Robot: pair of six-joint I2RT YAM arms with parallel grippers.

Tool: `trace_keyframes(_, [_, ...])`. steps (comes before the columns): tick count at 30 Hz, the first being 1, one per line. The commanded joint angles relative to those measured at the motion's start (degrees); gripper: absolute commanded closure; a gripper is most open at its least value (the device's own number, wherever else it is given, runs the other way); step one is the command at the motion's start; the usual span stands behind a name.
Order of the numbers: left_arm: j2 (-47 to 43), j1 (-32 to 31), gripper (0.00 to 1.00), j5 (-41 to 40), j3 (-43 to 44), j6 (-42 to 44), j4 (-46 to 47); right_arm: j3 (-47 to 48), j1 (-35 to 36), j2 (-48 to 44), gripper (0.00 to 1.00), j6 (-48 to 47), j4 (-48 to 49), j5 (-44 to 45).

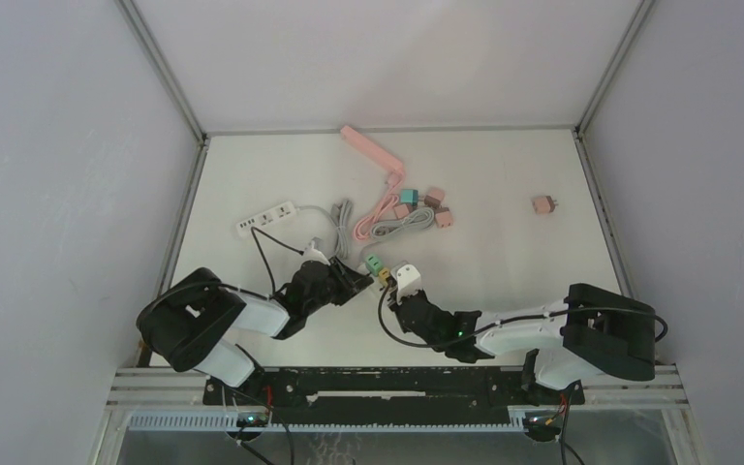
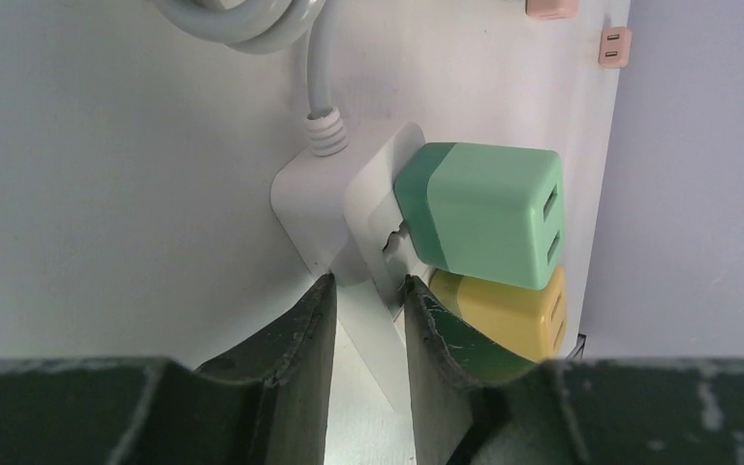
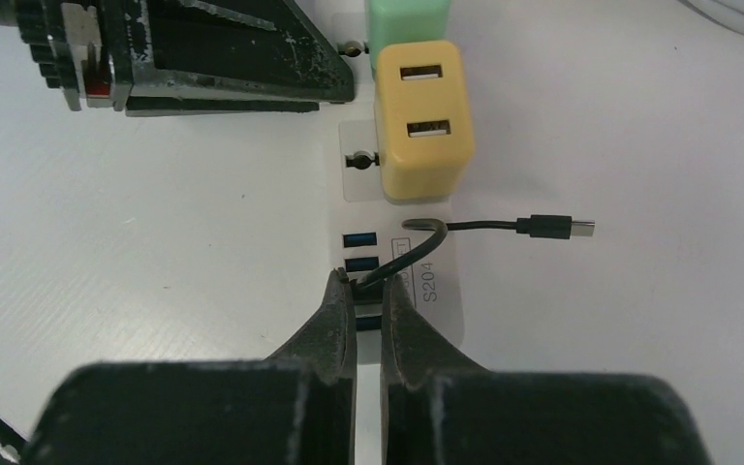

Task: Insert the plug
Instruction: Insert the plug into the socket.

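Note:
A white power strip (image 2: 310, 194) is held between the pads of my left gripper (image 2: 366, 283), which is shut on its body. A green charger (image 2: 480, 213) and a yellow charger (image 2: 509, 310) sit plugged into it. In the right wrist view the strip's face (image 3: 441, 291) shows blue USB ports below the yellow charger (image 3: 421, 126). My right gripper (image 3: 368, 283) is shut on the black USB plug (image 3: 370, 288), pressed at one of those ports. Its short black cable (image 3: 436, 237) loops right to a free connector (image 3: 552, 227). From above, both grippers (image 1: 354, 281) (image 1: 409, 295) meet at the strip (image 1: 405, 275).
Farther back lie a second white power strip (image 1: 266, 217), a pink power strip (image 1: 373, 152) with its cord, coiled grey cable (image 1: 402, 228) and several small chargers (image 1: 426, 205). A lone pink charger (image 1: 543, 204) sits at the right. Grey walls enclose the table.

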Motion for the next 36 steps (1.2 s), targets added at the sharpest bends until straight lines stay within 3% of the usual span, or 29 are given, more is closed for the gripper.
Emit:
trace_keyframes(1, [0.19,0.23,0.64,0.26,2.1,-0.69,1.33,1.54,1.18,0.14,1.0,5.41,-3.93,6.68])
trace_keyframes(22, [0.8,0.21,0.65,0.8,2.53,-0.84,1.44,1.53,3.09,5.27,1.0,2.32,-1.21,4.36])
trace_keyframes(31, [0.82,0.19,0.64,0.84,2.42,-0.76,1.53,1.54,1.47,-2.91,0.64,2.17,-0.04,2.58])
trace_keyframes(36, [0.91,0.17,0.64,0.99,2.62,-0.73,1.46,1.65,-0.36,-7.58,0.53,1.84,-0.13,0.31])
